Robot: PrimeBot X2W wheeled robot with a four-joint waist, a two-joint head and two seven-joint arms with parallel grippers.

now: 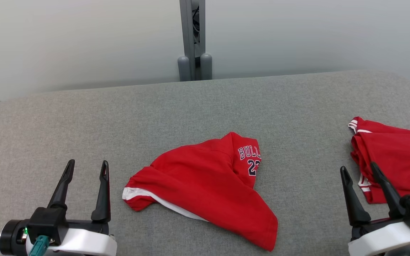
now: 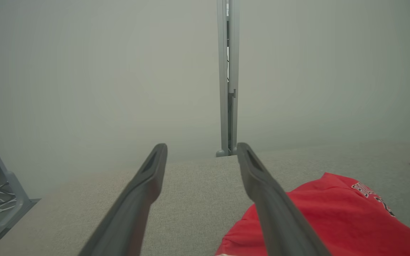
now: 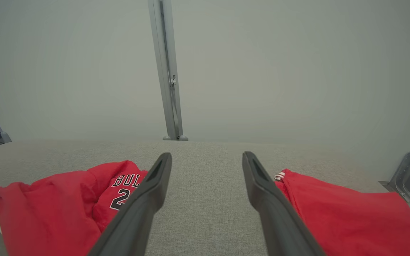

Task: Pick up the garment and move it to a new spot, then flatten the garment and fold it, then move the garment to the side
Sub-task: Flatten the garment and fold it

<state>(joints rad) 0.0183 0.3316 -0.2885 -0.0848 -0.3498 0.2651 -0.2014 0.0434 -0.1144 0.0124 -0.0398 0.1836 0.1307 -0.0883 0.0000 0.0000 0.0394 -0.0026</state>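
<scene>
Red jersey (image 1: 205,185): crumpled, counter (image 1: 84,121) centre, not flattened or folded | 2nd red garment (image 1: 393,167): right edge, looks set aside | left claw (image 1: 87,163): wide, empty | right claw (image 1: 358,167): wide, empty | left to do, apparently: flatten, fold, move aside

Crumpled red jersey (image 1: 205,185) (white-trimmed), centre

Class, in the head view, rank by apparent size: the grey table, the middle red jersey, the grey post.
Grey table
middle red jersey
grey post, though it stands farther back, so true size is unsure

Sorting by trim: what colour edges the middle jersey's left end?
White trim on the red jersey, clearest in the head view.
</scene>
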